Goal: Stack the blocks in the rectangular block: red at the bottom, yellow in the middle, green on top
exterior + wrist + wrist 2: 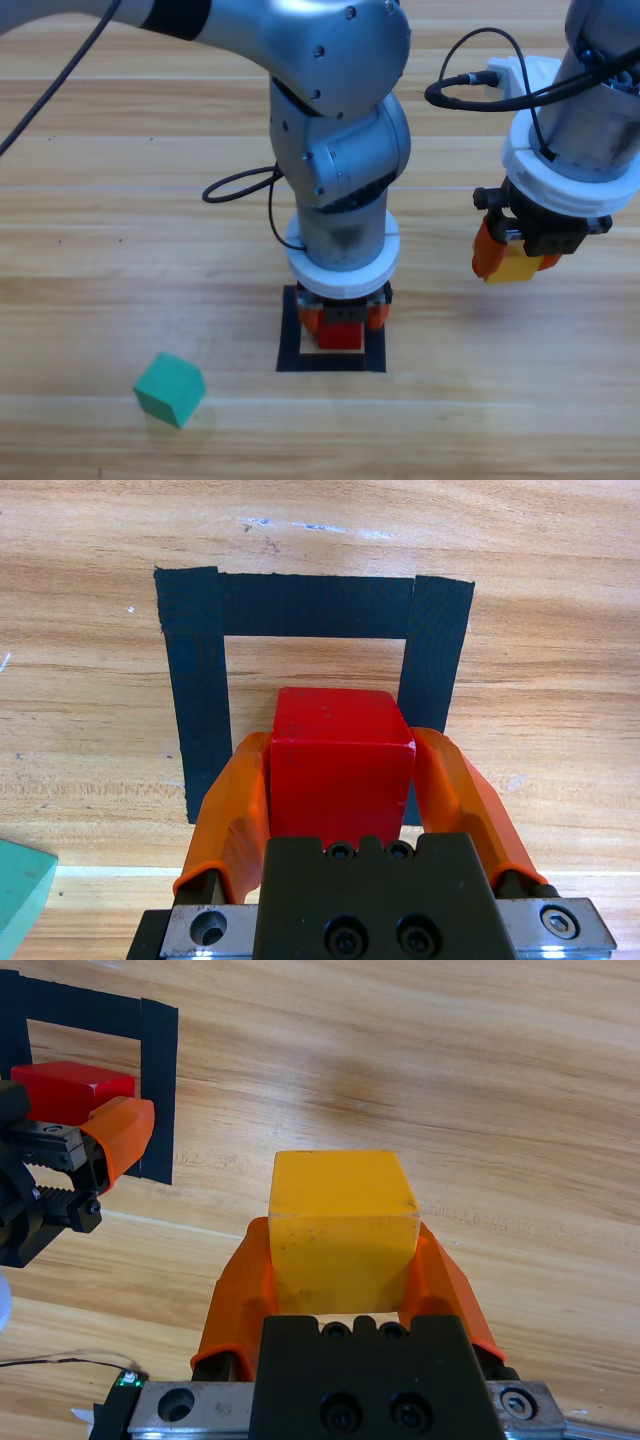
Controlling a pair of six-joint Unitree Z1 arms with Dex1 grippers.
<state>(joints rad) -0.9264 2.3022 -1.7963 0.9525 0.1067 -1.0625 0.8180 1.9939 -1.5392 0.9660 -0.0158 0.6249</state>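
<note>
Red fills the gap between my left jaws: the red cube (340, 770) is pinched on both flanks by my left gripper (343, 318), the orange jaws closed only as far as the cube's width. In my left wrist view the cube sits over the black tape square (315, 605), its far face reaching the bare wood inside the outline, with the tape's far bar at twelve o'clock and the side bars at ten and two. I cannot tell whether the cube's underside touches the wood.

My right gripper (516, 258) pinches the yellow cube (342, 1225) the same way, jaws pressed on its two sides, about half of the cube standing out past the fingertips. In the high view it hangs at three o'clock from the tape square, well apart from it. From my right wrist view, my left gripper and its red cube show at ten o'clock, with nothing between us but bare table.

The green cube (170, 388) lies on the table at eight o'clock from the tape square in the high view, turned corner-on, apart from both grippers; its edge shows at the lower left corner of my left wrist view.

A black cable (240, 185) loops beside my left arm. The wooden table (120, 260) is pale planking with long grain lines.
</note>
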